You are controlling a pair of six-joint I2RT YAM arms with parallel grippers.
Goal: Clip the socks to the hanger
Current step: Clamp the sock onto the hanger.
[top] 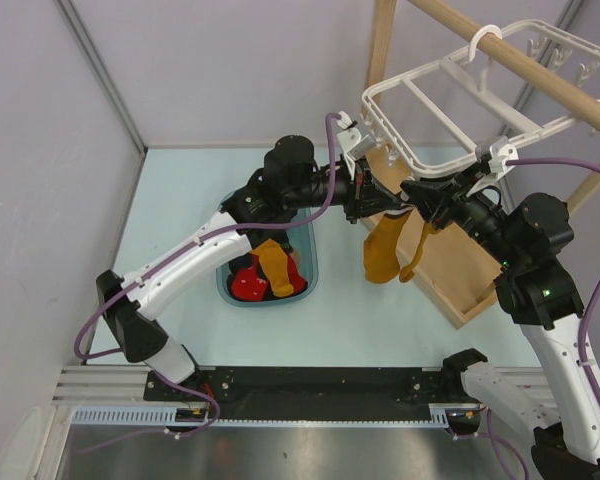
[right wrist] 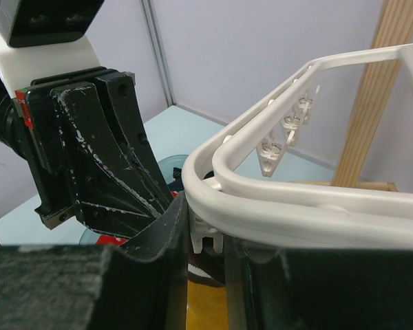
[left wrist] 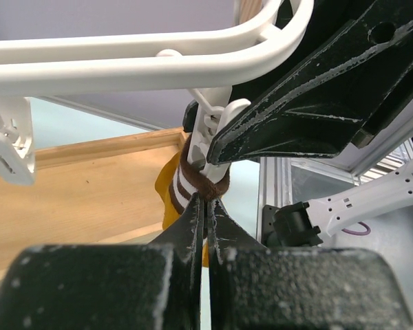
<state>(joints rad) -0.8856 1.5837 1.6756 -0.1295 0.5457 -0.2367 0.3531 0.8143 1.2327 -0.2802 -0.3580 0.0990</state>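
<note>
Sock [top: 383, 252], mustard yellow, hangs in mid-air at the hanger's [right wrist: 316, 206] near left corner, over the table [top: 180, 190], its body drooping toward the near side. Its dark, white-striped cuff [left wrist: 201, 180] is at the top, right under a clip [left wrist: 208, 134] that dangles from the hanger's rim. A narrower yellow strip [top: 415, 255] hangs just right of the sock; whether it belongs to the same sock cannot be told.

The left claw [left wrist: 205, 203] reaches in from the left with its fingers pressed tight together, pinching the cuff at their tips and holding it up against the bottom of the clip. The right claw [right wrist: 205, 251] comes from the right, narrow, with its fingers closed on the clip's upper part. The two claws nearly meet, the left one's tips just under the right one's.

The hanger hangs by its hook from a wooden rod [top: 540, 70], its frame lying roughly level, with more clips along its far rim. The rod belongs to a rack [top: 450, 275] whose flat wooden base lies on the table under the hanger, to the right of the sock.

Left of the sock, under the left arm, a basin [top: 313, 262] rests on the table. In it lie another yellow sock [top: 274, 262], red socks [top: 247, 284] and some dark fabric.
</note>
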